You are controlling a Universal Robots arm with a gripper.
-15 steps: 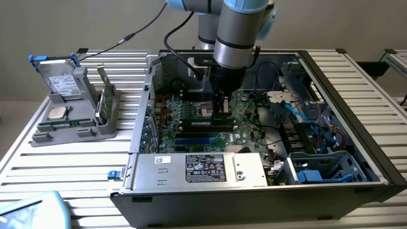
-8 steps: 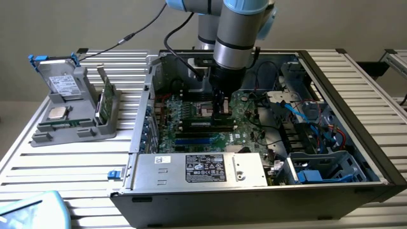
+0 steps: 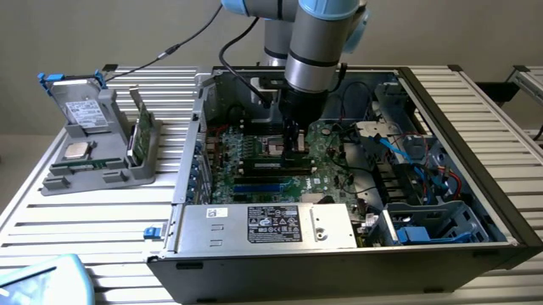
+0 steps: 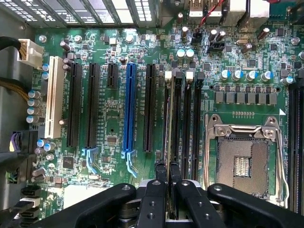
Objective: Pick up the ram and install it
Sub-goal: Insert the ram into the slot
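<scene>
My gripper reaches down into the open computer case, right over the memory slots of the green motherboard. Its two black fingers stand close together, shut on the ram. In the wrist view the ram shows edge-on as a thin strip with a gold edge. It runs along the slot beside the black slot, with a white latch at its far end. I cannot tell whether the ram is seated in the slot or just above it.
The open CPU socket lies just beside the memory slots, with a blue slot and a white slot on the other side. A power supply fills the case's near edge. A grey holder on the exterior view's left carries a green card and a silver chip.
</scene>
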